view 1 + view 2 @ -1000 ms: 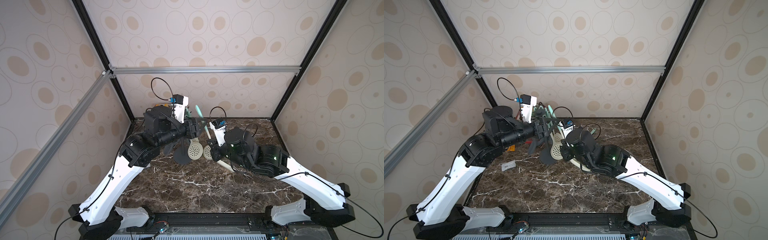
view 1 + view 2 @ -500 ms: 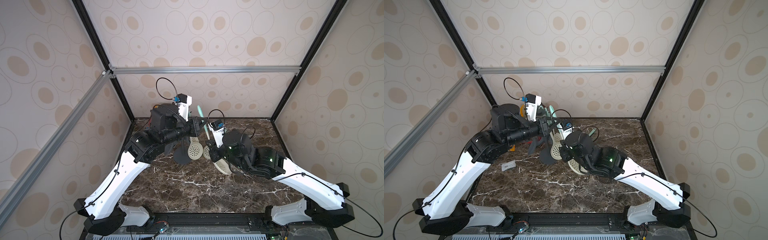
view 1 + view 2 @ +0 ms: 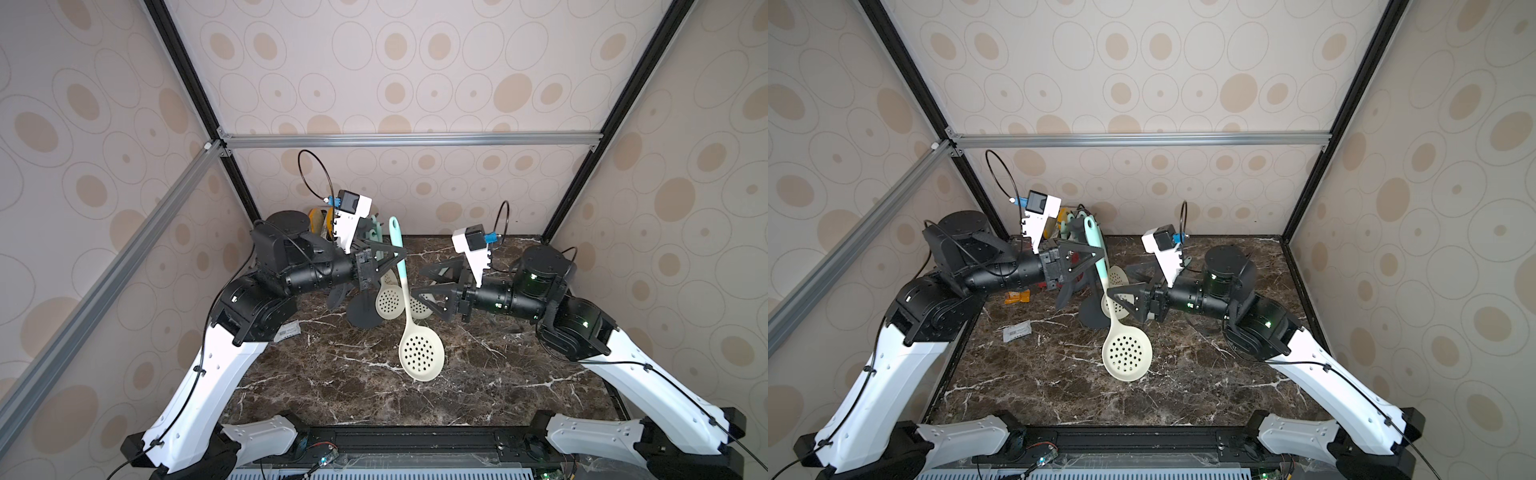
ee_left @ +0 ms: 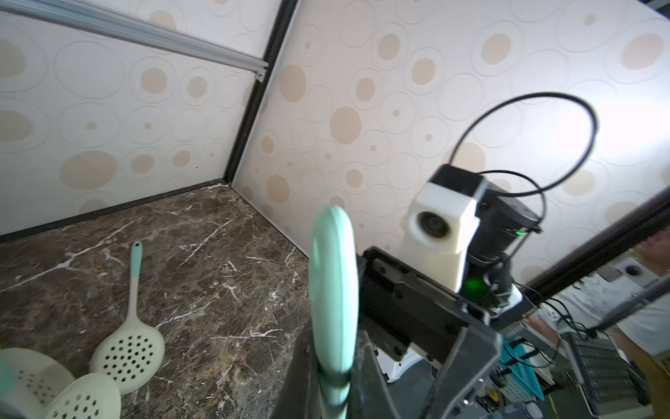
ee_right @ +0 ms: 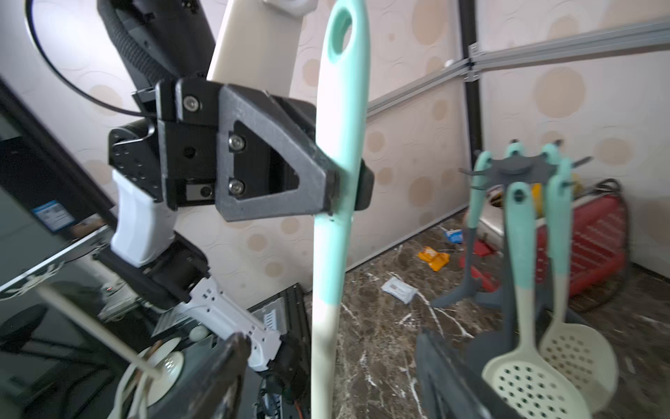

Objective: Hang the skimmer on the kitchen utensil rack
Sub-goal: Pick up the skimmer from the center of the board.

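Findings, top views. We see the left gripper (image 3: 402, 254) pinched on the teal upper handle of the skimmer (image 3: 404, 291), a long utensil with a cream perforated bowl. It is held near upright, bowl lowermost, over the dark brown marble tabletop (image 3: 332, 386). The right gripper (image 3: 415, 281) stands spread just beside the cream lower handle and holds nothing. The kitchen utensil rack (image 3: 1094, 313), a dark grey pole on a round base, stands just behind the left gripper, its crown partly hidden. We judge the step in hand to be a handover, with the right arm taking the skimmer from the left.

Left wrist view. The skimmer's rounded teal handle end (image 4: 333, 290) rises out of the pressed jaws; the bowl is out of frame. A spare cream skimmer (image 4: 127, 348) lies flat on the marble, well apart.

Right wrist view. The left gripper's pads (image 5: 328, 188) clamp the handle below its oval hanging eye, which is free. The right gripper's fingers (image 5: 224, 373) stand wide on either side of the handle, apparently touching nothing. The rack's star-shaped crown (image 5: 515, 168) carries several teal-handled utensils, among them two hung skimmers (image 5: 533, 384), and some hook tips (image 5: 580, 160) look bare.

In our judgement, the next move calls for closing the right gripper on the lower handle and opening the left. The handle looks slim and smooth and may pivot in the pinch, and the hung utensils crowd the approach.
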`<move>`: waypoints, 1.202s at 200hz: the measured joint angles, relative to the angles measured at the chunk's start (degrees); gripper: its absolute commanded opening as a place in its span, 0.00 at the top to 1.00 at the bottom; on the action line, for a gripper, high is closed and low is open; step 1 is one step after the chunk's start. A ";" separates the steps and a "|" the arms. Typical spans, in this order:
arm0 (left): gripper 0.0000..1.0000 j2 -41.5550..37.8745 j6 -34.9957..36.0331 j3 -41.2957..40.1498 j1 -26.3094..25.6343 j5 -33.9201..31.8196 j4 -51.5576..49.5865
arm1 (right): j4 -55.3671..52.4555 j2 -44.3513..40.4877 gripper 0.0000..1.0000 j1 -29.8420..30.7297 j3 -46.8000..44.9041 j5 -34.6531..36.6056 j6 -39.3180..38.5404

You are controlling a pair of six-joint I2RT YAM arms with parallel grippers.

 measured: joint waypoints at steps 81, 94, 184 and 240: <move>0.71 -2.29 2.08 -1.07 0.11 0.50 -0.28 | 8.87 3.78 1.00 1.14 -1.22 -10.47 5.68; 0.52 -3.10 3.02 -2.19 0.04 -2.45 -1.31 | 7.23 3.76 1.00 2.78 -1.22 -6.10 5.22; 0.53 -10.36 2.21 -20.87 0.00 -14.45 -0.02 | -1.68 4.81 1.00 7.89 -0.63 24.33 6.27; 0.35 -12.87 -0.63 -22.91 -0.15 -18.21 2.95 | -5.07 9.09 1.00 10.54 1.20 31.10 6.75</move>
